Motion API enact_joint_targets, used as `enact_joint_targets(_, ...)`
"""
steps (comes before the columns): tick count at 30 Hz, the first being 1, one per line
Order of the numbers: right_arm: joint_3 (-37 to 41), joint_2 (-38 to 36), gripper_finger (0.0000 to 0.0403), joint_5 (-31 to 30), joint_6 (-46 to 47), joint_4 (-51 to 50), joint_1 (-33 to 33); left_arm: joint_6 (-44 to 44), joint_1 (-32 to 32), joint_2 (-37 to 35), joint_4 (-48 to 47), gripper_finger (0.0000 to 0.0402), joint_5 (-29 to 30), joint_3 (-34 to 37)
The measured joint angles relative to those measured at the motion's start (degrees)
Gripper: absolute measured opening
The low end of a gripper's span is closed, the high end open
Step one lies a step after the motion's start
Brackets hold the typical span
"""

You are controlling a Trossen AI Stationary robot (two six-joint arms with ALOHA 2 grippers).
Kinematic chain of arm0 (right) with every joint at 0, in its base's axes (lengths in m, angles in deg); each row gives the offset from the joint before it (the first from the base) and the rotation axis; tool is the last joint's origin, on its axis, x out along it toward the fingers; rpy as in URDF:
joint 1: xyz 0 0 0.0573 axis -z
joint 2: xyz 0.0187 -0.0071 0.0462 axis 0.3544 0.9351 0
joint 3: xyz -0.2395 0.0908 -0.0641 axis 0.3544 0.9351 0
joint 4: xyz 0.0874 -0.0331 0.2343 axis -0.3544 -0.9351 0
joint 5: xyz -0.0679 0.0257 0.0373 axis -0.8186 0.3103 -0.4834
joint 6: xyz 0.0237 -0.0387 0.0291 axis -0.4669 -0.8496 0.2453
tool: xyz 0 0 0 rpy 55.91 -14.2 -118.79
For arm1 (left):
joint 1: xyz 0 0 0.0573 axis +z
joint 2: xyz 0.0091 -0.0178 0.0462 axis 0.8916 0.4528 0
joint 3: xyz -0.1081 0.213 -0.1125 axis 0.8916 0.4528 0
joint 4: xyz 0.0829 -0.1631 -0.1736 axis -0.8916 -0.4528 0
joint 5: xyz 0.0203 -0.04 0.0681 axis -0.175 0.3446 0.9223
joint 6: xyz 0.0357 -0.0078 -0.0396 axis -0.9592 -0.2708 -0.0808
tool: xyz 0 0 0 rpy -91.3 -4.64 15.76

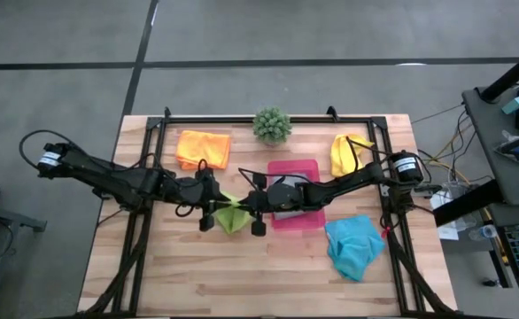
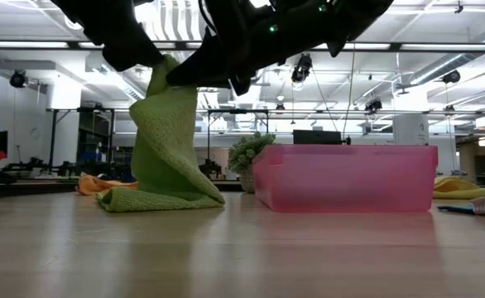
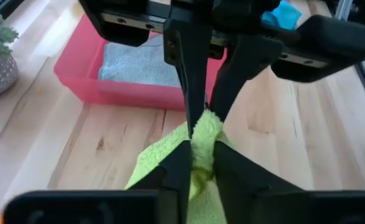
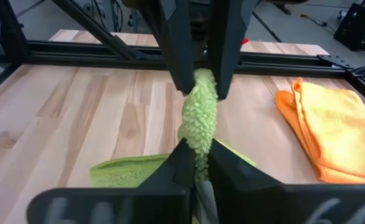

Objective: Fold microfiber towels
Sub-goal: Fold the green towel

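Note:
A lime green towel [image 1: 231, 216] hangs bunched and twisted at the table's middle, with its lower end spread on the wood [image 2: 156, 197]. My left gripper [image 1: 217, 211] comes from the left and my right gripper [image 1: 247, 211] from the right. They meet tip to tip, both shut on the towel's raised top [image 2: 166, 73]. A grey towel [image 3: 139, 62] lies in the pink tray [image 1: 305, 168]. An orange towel [image 1: 203, 148] lies folded at the far left, a yellow one [image 1: 348, 152] at the far right, and a turquoise one [image 1: 355, 246] at the near right. My left gripper pinches the towel's bunched top [image 3: 202, 144] between its two fingers, coming from the table's left and slanting down. The cloth is gathered in several layers. It hangs below, twisted, its lower end on the table. My right gripper pinches the same bunched top [image 4: 200, 132] between its two fingers, close against the left gripper's fingertips [image 4: 181, 78]. It comes from the table's right, almost level. The towel hangs below the fingers with its lower end on the table.
A small potted plant [image 1: 272, 125] stands at the far middle, just behind the tray. A black frame [image 1: 242, 118] runs around the table's far edge and its sides. Bare wood lies along the near edge.

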Motion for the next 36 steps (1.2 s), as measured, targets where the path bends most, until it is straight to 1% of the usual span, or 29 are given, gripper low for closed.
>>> enact_joint_targets(5,0.3,-0.9,0.0010,0.0,-0.2,-0.2,0.0,-4.0,0.0,-1.5,-2.9,0.0104,-0.1,0.0)
enact_joint_targets(8,1.1,-2.0,0.0010,0.0,-0.4,0.0,0.0,-5.0,0.0,-3.3,-6.5,0.0112,-0.3,0.0)
enact_joint_targets(12,1.9,-3.1,0.0010,-0.1,-0.9,-0.2,0.0,-4.9,0.0,-5.6,-10.1,0.0113,-0.3,0.5)
enact_joint_targets(15,1.9,-3.3,0.0009,-0.2,-0.9,0.0,0.0,-4.9,-0.1,-5.9,-7.5,0.0113,-0.7,2.2)
enact_joint_targets(18,2.0,-3.3,0.0009,-0.2,-0.7,0.0,0.0,-5.7,-0.1,-5.2,-1.8,0.0114,-2.1,5.1)
enact_joint_targets(22,2.0,-3.3,0.0009,-0.2,-0.6,0.0,0.0,-6.3,-0.1,-3.5,5.6,0.0114,-2.0,9.5)
enact_joint_targets(26,2.0,-3.3,0.0009,-0.2,-0.1,0.0,0.0,-6.9,0.0,-2.3,13.5,0.0114,2.0,12.8)
enact_joint_targets(28,2.0,-3.3,0.0011,-0.2,-0.1,0.0,0.0,-6.9,0.0,-2.0,13.6,0.0114,3.3,13.3)
enact_joint_targets(36,2.0,-3.3,0.0012,-0.2,-0.1,0.0,0.0,-10.1,0.0,-2.2,14.1,0.0114,3.6,13.0)
